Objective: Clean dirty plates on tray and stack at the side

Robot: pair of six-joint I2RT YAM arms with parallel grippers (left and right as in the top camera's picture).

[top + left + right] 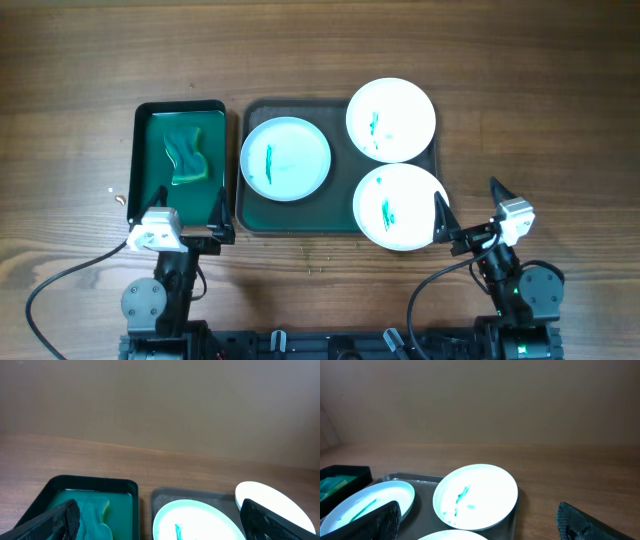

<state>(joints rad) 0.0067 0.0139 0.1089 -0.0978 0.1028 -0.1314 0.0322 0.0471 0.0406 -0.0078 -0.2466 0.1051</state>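
Three white plates lie on the dark grey-green tray [340,222], each with a green smear. A faintly bluish plate [286,158] is at its left. One plate [391,120] is at the far right and one [400,206] at the near right. My left gripper [190,215] is open and empty at the near edge of the table, in front of the green sponge tray. My right gripper [470,208] is open and empty, just right of the near-right plate. The left wrist view shows the bluish plate [197,520]. The right wrist view shows the far plate [476,496].
A smaller bright green tray [181,160] with a crumpled green sponge [187,155] stands left of the big tray. The wooden table [540,120] extends to the right and far side. Cables run from both arm bases at the near edge.
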